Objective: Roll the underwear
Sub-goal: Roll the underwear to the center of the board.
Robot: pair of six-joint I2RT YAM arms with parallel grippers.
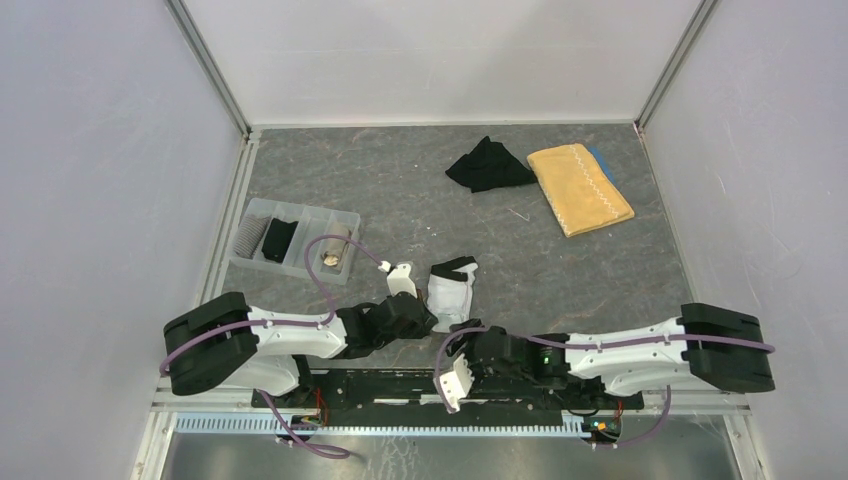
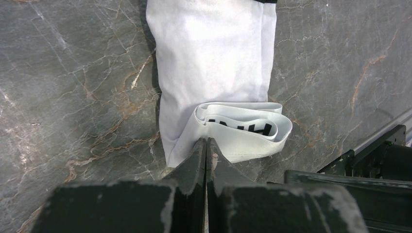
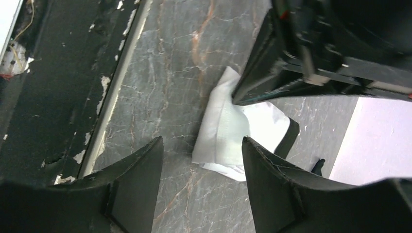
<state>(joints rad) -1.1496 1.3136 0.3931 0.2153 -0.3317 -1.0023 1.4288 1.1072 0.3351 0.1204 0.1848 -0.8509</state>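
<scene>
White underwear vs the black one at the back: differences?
Colour: the white underwear is white with black trim, the black underwear all black. Shape: the white one is folded into a strip, its near end curled over; the black one is a loose heap. Place: white lies at the shut left gripper, black beside the yellow towel. Both lie on the table.

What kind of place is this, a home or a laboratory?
Probably a laboratory test cell, not a home: plain white wall panels in metal framing enclose a grey marbled table, and the left arm and the right arm of a robot are mounted at its near edge.
</scene>
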